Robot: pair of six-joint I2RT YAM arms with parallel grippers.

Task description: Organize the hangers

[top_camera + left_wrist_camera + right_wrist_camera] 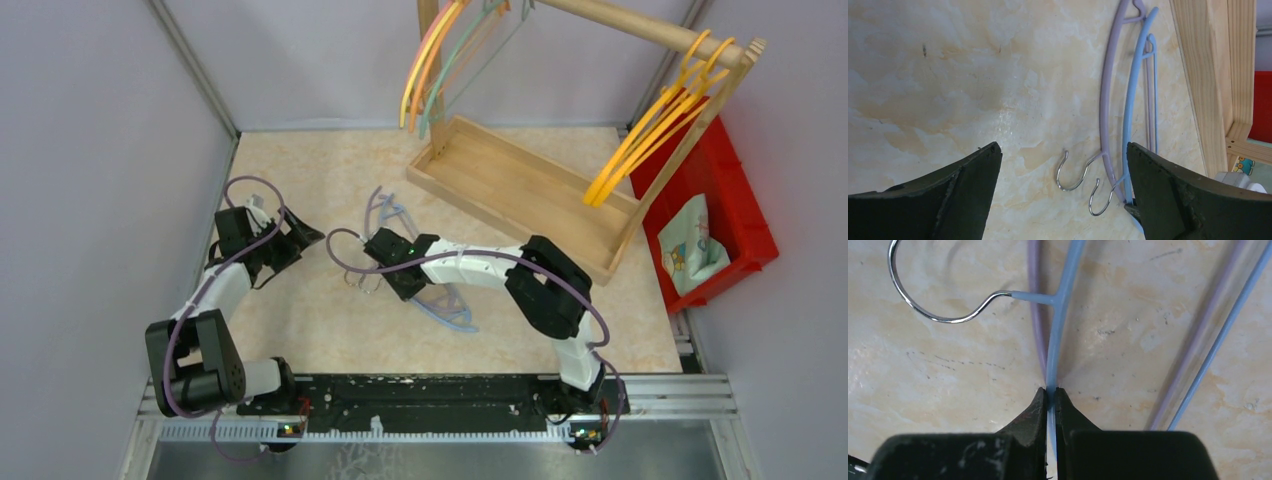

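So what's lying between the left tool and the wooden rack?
The purple hanger and the blue hanger, flat on the table; the left wrist view shows it best.

This is looking like a robotics lab cell: plain grey walls (90, 130) are boxing in a marbled tabletop (320, 330), an aluminium rail (680, 395) edging it.

Pale lilac walls (100, 130) enclose a beige marbled tabletop (320, 330) bearing a wooden rack (520, 190) and red bin (745, 225).
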